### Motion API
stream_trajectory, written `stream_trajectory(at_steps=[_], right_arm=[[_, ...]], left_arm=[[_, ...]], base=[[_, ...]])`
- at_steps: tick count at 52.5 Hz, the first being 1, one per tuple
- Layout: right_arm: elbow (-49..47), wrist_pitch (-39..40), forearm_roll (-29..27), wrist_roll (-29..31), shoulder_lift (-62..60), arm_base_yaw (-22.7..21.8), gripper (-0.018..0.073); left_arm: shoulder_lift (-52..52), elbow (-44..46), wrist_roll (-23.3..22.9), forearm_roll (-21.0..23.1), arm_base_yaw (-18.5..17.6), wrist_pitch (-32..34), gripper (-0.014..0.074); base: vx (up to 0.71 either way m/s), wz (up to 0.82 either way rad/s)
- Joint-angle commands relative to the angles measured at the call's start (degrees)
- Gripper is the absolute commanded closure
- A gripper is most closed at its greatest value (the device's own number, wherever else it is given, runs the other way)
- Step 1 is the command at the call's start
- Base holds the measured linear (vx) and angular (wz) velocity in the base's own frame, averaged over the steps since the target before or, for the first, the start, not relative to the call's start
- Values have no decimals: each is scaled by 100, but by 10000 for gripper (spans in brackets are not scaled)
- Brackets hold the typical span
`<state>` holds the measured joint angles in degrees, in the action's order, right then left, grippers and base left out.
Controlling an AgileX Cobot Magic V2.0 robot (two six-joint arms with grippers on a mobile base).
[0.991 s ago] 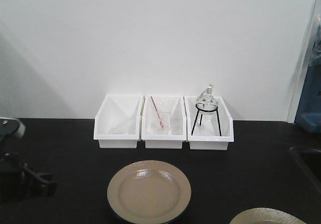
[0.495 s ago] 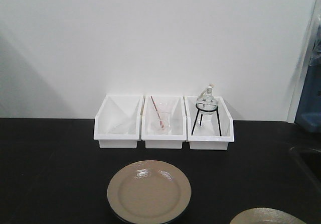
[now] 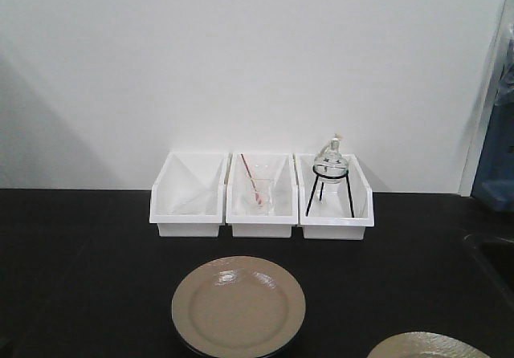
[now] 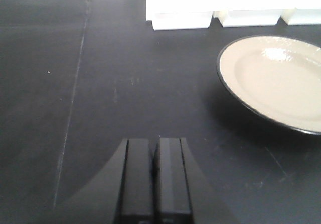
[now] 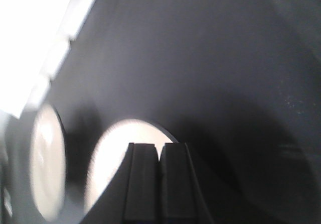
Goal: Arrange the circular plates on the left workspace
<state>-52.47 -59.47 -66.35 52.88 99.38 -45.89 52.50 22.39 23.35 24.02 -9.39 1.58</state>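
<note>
One tan plate with a dark rim lies on the black bench top in front of the middle bin. A second tan plate shows only its top edge at the bottom right. My left gripper is shut and empty above bare bench, with the first plate to its right and farther off. My right gripper is shut and empty, hovering over the second plate; the first plate shows blurred at the left. Only a sliver of the left gripper shows in the front view, at the bottom left corner.
Three white bins stand in a row at the back: the left one empty, the middle one with glassware and a red rod, the right one with a round flask on a black tripod. A recessed sink is at the right edge.
The left arm, seen at the front view's left edge a second ago, has almost left that view. The plates and bins have not moved.
</note>
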Motion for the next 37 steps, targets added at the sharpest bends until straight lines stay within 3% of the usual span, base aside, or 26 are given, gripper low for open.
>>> stream_trajectory(at_steps=[1, 11, 26, 30, 37], right_arm=[[-174, -355, 53, 775, -69, -33, 534], [-144, -388, 697, 733, 133, 20, 405], [-144, -110, 896, 506, 190, 746, 24], [-144, 32, 983, 399, 208, 963, -31], [-144, 127, 1063, 335, 331, 1233, -35]], left_arm=[[-102, 157, -56, 60, -104, 498, 603], [-97, 157, -56, 60, -260, 492, 603], [-97, 157, -56, 60, -257, 487, 603], [-97, 157, -56, 60, -257, 482, 603], [-97, 157, -58, 65, -257, 462, 603]], base=[[0, 0], [0, 0], [0, 0], [0, 0], [0, 0]])
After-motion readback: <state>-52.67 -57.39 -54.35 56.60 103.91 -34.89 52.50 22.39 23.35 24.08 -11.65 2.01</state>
